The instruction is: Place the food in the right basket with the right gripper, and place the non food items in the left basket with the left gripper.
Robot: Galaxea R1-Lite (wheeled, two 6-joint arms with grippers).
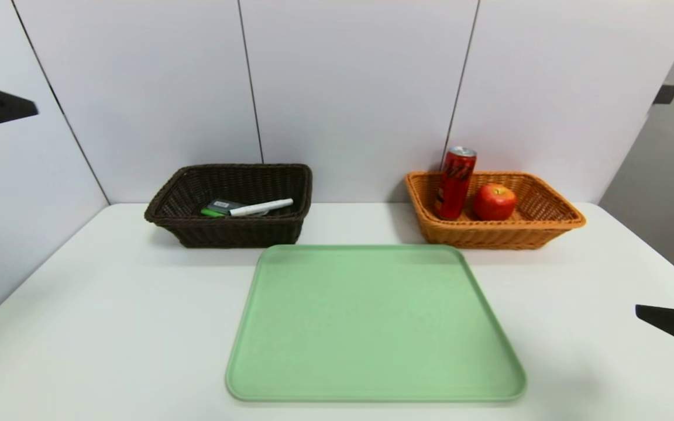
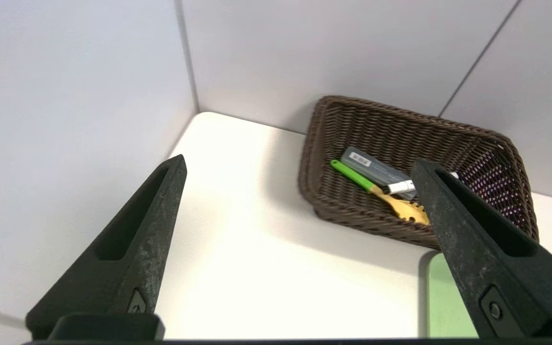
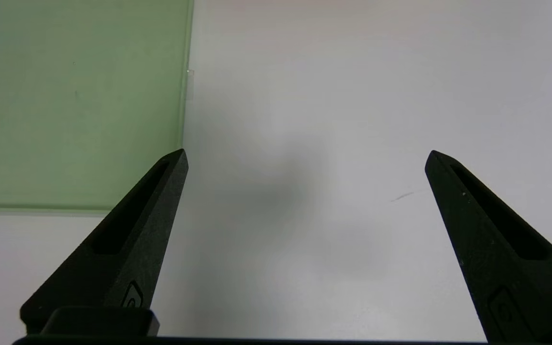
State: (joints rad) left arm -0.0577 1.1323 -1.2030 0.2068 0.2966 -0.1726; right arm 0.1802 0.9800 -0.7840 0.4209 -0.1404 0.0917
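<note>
The dark brown left basket [image 1: 161, 210] [image 2: 314, 158] holds a white marker [image 1: 261, 207] [image 2: 399, 187], a grey flat case [image 1: 224, 205] [image 2: 372, 166] and a green-handled yellow scoop [image 2: 376, 189]. In the orange right basket [image 1: 559, 217] a red can [image 1: 455, 182] stands upright beside a red apple [image 1: 494, 202]. My left gripper [image 2: 299, 162] hangs open and empty, high at the far left, off to the left of the brown basket. My right gripper [image 3: 306, 155] is open and empty low over the table, right of the tray.
A bare green tray [image 1: 372, 327] [image 3: 65, 96] [image 2: 443, 306] lies in the middle of the white table [image 1: 109, 327]. White wall panels close the back and left sides. The table's right edge runs near the right gripper.
</note>
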